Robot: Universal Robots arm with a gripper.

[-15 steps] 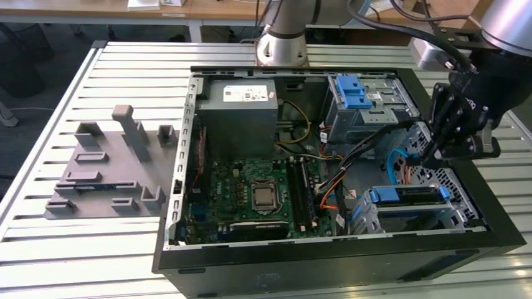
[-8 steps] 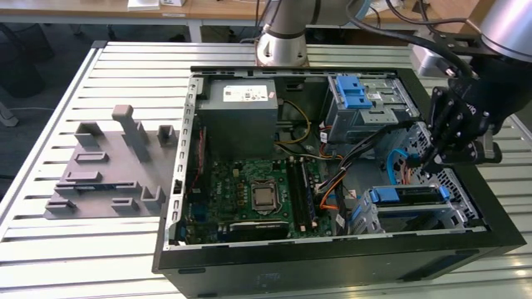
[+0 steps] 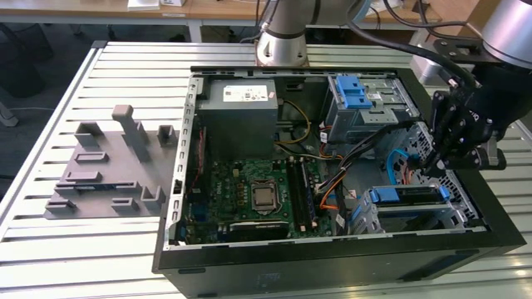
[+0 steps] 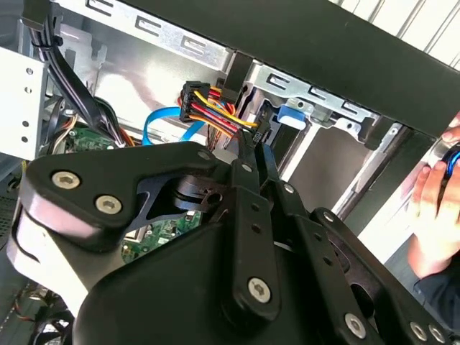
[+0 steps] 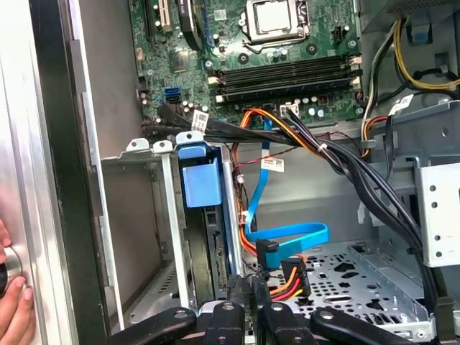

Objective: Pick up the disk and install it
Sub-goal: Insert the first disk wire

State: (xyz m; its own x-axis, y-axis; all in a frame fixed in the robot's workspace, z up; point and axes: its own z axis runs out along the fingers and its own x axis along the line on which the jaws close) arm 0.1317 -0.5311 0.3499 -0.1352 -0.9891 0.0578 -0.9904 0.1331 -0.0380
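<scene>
Gripper: black linkage gripper [image 3: 438, 163] hung over the case's right side in the exterior view; in both wrist views the fingers [image 5: 248, 302] lay close together, nearly clenched, with something thin between them. Tips sat just beside the bundle of red, yellow and orange wires [image 5: 287, 277].

Arm: silver-and-black arm [image 3: 507, 31] came in from the far right and pointed the gripper down into the case, between the two drive cages.

Case: open black case [image 3: 332, 261] lay on its side on the slatted table [image 3: 50, 249]. Inside: green board [image 3: 258, 193] at near left, grey power box [image 3: 241, 112] at far left, far cage [image 3: 365, 103] with a blue tab.

Disk: disk [image 3: 407, 194] with blue rails sat on edge in the near right cage [image 5: 169, 215], its blue tab [image 5: 200, 180] up, apart from the gripper.

Cable: blue flat cable [image 5: 287, 237] looped beside the cage.

Hand: a person's hand [image 4: 438, 208] held a round dark thing beside the case.

Fixture: grey fixture [image 3: 108, 168] lay on the table, left of the case.
</scene>
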